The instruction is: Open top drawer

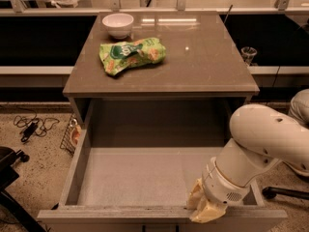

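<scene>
The top drawer (145, 178) is pulled far out of the grey-beige cabinet, showing a deep, plain grey interior with nothing in it. Its front rim (120, 211) runs along the bottom of the view, and only the top of the black handle (159, 227) shows at the lower edge. My gripper (203, 204), cream-coloured at the end of the thick white arm (260, 139), sits at the front rim on the drawer's right side, reaching over it from the right.
On the cabinet top (203, 57) lie a green snack bag (131, 55) and a white bowl (118, 23). A wire basket (71, 134) and cables (34, 124) are on the floor to the left. A black chair base (9, 178) stands at lower left.
</scene>
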Controlling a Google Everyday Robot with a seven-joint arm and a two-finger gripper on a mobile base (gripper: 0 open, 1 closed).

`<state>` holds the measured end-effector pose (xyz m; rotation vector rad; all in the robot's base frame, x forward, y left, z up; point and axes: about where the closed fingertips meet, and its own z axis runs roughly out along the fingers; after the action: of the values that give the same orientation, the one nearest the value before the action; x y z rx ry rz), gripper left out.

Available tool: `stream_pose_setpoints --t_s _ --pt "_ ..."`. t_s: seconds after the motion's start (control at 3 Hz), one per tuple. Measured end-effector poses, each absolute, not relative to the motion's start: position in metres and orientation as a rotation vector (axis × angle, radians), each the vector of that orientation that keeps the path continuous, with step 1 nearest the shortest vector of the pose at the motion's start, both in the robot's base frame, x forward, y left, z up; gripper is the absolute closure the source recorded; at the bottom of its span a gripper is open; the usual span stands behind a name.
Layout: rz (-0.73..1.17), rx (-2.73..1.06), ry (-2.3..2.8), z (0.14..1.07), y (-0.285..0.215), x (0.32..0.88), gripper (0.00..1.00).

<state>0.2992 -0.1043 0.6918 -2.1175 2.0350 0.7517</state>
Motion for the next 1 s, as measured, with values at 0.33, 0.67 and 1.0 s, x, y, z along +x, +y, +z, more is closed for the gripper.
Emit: stream_pose_setpoints --t_s 0.33,0.67,1.0 --pt "0.744 -2.115 2.04 0.692 -0.105 0.302 1.0" --pt "0.697 -2.133 2.076 0.711 -0.111 0.325 1.0" --pt "0.477 -2.207 2.219 0.781 -0.129 0.386 1.0"
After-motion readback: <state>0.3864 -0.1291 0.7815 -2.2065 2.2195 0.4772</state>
